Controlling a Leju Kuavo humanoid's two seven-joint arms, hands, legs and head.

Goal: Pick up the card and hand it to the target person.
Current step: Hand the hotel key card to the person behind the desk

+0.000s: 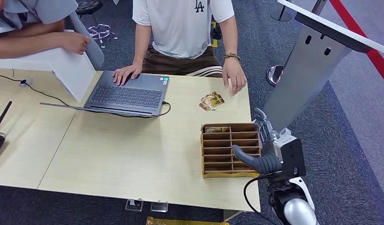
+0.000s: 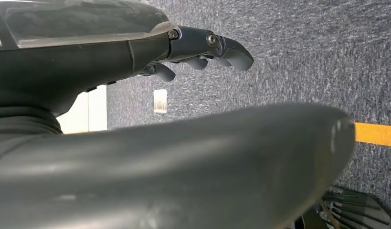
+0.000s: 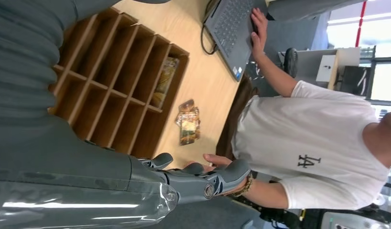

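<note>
Several cards [image 1: 211,101] lay loose on the table [image 1: 133,154] beyond the rack [image 1: 229,150] (one more sat in its far slot), while the right hand [image 1: 267,145], empty with fingers apart, hovered at the rack's edge, reach not begun.

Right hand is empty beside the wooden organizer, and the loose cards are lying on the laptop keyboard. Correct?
Not quite. The loose cards lie on the table, between the wooden organizer and the person's hand, as the head view shows. The right hand is indeed empty.

A matt pale wood-look table [image 1: 110,154] bears a brown wooden tray [image 1: 207,174] and glossy cards [image 1: 211,101].
</note>
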